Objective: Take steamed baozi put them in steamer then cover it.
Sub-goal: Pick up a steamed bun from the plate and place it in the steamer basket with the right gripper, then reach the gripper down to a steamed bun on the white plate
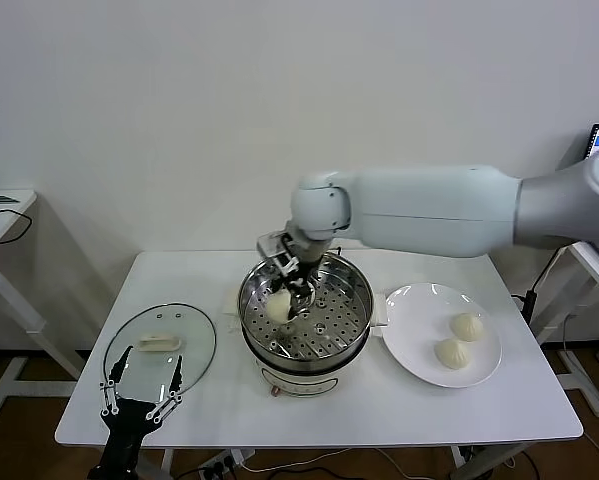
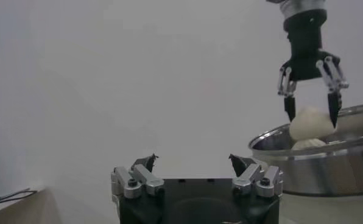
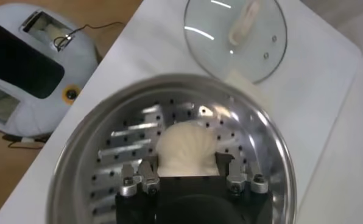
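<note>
The shiny steel steamer (image 1: pixel 329 345) stands mid-table. My right gripper (image 1: pixel 291 296) hangs inside its rim, shut on one cream-white baozi (image 1: pixel 278 305). In the right wrist view the baozi (image 3: pixel 186 149) sits between the fingers above the perforated tray (image 3: pixel 126 137). The left wrist view shows that gripper (image 2: pixel 311 108) holding the baozi (image 2: pixel 309 123) just above a second baozi (image 2: pixel 308 144) lying in the steamer (image 2: pixel 327 170). Two more baozi (image 1: pixel 467 326) (image 1: pixel 450 352) lie on the white plate (image 1: pixel 414 330). My left gripper (image 1: pixel 139 385) is open and empty by the front left edge.
The clear glass lid (image 1: pixel 194 335) with a cream handle lies flat left of the steamer, just beyond my left gripper; it also shows in the right wrist view (image 3: pixel 200 36). A white device (image 3: pixel 23 67) stands on the floor beside the table.
</note>
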